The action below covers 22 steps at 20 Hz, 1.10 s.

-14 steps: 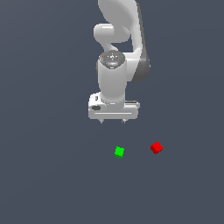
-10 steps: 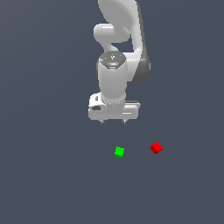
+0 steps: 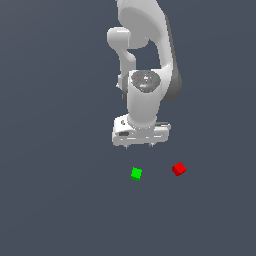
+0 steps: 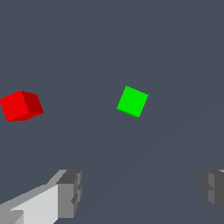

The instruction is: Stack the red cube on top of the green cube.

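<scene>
While the jaws stand wide apart and empty, the gripper (image 3: 140, 144) has drifted slightly toward the exterior view's right since earlier, hovering above the green cube (image 3: 136, 174) with the red cube (image 3: 179, 168) near, ungrasped; no writing is legible.

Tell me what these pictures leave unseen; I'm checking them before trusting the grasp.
- Exterior view: the hand shows only finger stubs; its own body hides them.
- Wrist view: both fingers are cut off by the picture's edges.
- Undersides of the red cube and green cube stay hidden in both views.
</scene>
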### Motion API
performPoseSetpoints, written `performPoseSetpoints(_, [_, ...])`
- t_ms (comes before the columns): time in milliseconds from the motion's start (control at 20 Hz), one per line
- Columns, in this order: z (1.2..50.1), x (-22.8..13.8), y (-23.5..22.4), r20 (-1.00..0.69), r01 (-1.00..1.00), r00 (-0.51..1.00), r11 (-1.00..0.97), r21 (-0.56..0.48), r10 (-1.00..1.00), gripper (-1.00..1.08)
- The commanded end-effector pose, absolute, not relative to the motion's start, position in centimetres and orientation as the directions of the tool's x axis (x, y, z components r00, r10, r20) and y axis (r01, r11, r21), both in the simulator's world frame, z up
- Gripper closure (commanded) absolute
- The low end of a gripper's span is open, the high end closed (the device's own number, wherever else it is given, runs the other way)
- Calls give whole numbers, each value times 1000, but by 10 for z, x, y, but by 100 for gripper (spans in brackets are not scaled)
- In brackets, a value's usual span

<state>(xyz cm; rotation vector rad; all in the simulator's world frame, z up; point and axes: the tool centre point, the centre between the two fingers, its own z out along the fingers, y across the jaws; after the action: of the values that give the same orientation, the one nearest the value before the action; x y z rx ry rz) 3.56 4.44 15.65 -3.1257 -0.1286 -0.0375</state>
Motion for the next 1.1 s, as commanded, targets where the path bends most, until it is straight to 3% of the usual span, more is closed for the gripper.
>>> performPoseSetpoints(0, [147, 43, 63, 22, 122, 992, -992, -11, 122, -92])
performPoseSetpoints(600, [93, 75, 181, 8, 356, 935, -935, -4, 356, -92])
performPoseSetpoints(1050, [73, 79, 227, 1, 441, 898, -898, 0, 441, -92])
